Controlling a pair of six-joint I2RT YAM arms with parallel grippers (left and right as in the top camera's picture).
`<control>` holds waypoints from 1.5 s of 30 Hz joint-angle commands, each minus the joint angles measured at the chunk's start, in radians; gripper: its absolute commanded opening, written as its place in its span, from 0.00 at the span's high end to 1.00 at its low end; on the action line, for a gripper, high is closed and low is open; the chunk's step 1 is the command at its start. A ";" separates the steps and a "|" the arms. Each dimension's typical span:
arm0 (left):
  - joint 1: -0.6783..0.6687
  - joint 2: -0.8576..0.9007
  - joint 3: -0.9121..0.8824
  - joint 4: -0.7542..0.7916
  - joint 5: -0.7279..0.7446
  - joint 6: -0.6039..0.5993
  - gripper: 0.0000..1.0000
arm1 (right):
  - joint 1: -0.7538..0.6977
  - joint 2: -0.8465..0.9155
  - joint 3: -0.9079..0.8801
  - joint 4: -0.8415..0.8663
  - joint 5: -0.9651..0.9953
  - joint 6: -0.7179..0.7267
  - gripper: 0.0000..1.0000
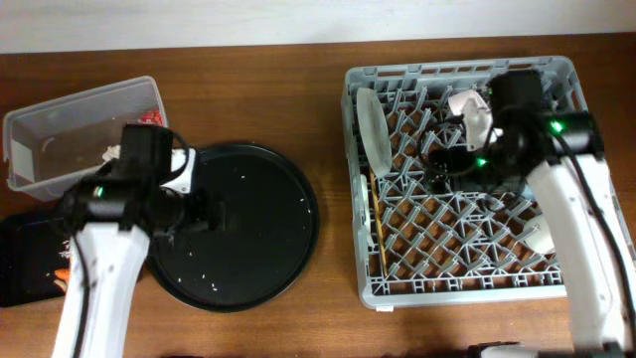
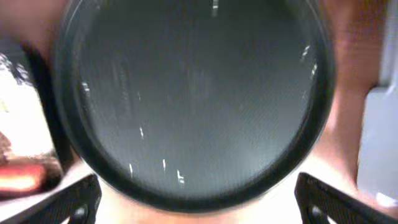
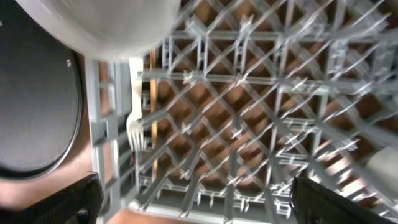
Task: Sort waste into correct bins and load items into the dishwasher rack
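Note:
The grey dishwasher rack (image 1: pixel 462 283) stands at the right. A white plate (image 1: pixel 373 129) stands on edge in its left side, with wooden chopsticks (image 1: pixel 376 234) and a white fork (image 3: pixel 135 121) lying beside it. A white cup (image 1: pixel 542 237) sits near its right wall and a white bowl (image 1: pixel 467 104) at the back. My right gripper (image 3: pixel 193 196) is open and empty above the rack's lattice floor. My left gripper (image 2: pixel 199 199) is open and empty over the near edge of the large round black tray (image 1: pixel 248 229). The light-blue cup is hidden.
The clear tub (image 1: pixel 60 119) at the back left holds a red wrapper (image 1: pixel 151 116) and white tissue (image 1: pixel 111 152). The flat black tray (image 1: pixel 25 259) at the front left holds an orange carrot (image 1: pixel 62 276). Small pale crumbs lie on the round tray.

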 commanded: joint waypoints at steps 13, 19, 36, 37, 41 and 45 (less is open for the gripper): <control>0.001 -0.679 -0.526 0.301 -0.093 -0.101 0.01 | -0.003 -0.787 -0.540 0.250 0.192 0.026 0.01; 0.001 -0.679 -0.526 0.296 -0.093 -0.101 0.01 | -0.003 -0.810 -0.540 0.222 0.192 0.026 0.01; 0.001 -0.679 -0.526 0.296 -0.093 -0.101 0.01 | -0.003 -0.890 -0.549 0.222 0.189 0.027 0.01; 0.001 -0.679 -0.526 0.296 -0.093 -0.101 0.01 | -0.003 -0.915 -0.558 0.228 0.185 0.026 0.01; 0.001 -0.679 -0.526 0.296 -0.093 -0.101 0.01 | -0.003 -1.114 -0.713 0.367 0.187 0.026 0.01; 0.001 -0.679 -0.526 0.296 -0.093 -0.101 0.01 | 0.016 -1.366 -0.977 0.583 0.165 0.027 0.01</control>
